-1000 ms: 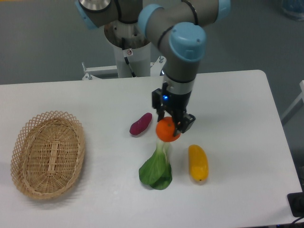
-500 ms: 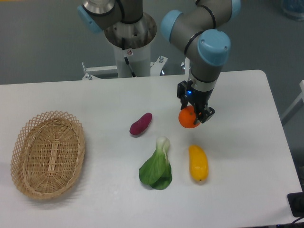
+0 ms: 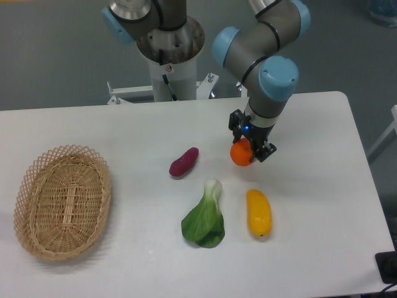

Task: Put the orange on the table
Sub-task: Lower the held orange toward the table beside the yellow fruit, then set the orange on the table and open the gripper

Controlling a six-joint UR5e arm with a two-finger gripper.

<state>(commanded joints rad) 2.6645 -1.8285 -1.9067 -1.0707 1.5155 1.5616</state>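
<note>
The jaws point(image 3: 247, 149), still clamped on the orange point(image 3: 241, 154), have carried it away from the greens point(image 3: 204, 216); bare tabletop point(image 3: 310, 124) below suits release.

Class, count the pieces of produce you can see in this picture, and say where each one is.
4: the orange in the gripper; on the table, a purple sweet potato, a leafy green and a yellow fruit. None appears hidden.
</note>
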